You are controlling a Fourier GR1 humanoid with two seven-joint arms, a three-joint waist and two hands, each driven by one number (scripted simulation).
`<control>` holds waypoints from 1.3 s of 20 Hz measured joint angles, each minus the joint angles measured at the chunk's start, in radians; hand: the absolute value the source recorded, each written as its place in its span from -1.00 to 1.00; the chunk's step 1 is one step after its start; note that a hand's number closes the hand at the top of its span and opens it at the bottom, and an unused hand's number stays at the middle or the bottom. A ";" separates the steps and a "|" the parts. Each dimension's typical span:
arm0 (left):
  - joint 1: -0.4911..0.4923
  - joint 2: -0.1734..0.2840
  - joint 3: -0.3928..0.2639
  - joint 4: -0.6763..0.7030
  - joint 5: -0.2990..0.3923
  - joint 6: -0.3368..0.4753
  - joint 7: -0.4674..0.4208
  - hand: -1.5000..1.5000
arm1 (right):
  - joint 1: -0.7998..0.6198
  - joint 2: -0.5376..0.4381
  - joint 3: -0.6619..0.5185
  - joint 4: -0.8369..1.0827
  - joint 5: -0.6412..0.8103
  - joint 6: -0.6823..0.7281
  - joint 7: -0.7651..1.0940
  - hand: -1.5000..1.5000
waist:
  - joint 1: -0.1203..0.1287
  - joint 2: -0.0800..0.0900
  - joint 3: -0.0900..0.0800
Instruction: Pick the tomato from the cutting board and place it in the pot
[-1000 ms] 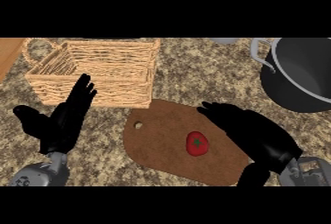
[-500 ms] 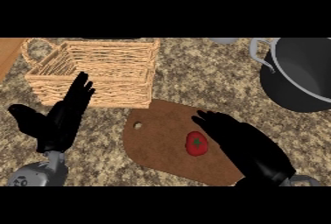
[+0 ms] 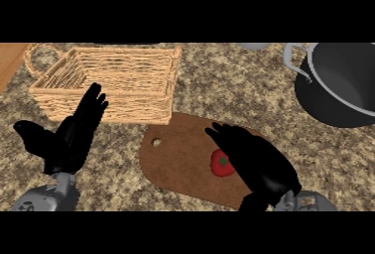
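A red tomato with a green stem lies on the brown cutting board in the lower middle of the head view. My right hand hovers over the board, its fingers straight, and covers the tomato's right side. The dark grey pot stands at the upper right, apart from the board. My left hand rests open at the lower left, fingers up, in front of the basket.
A wicker basket stands at the upper left, just behind the board's far corner. A wooden surface shows at the far left edge. The speckled counter lies between the basket and the pot.
My right hand has slid left across the board and now partly covers the tomato. The left hand has barely shifted.
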 measured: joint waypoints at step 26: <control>-0.006 -0.077 0.046 0.017 -0.069 -0.055 0.009 0.00 | -0.014 0.106 -0.001 0.370 0.324 -0.007 -0.178 -1.00 | -0.001 0.002 -0.001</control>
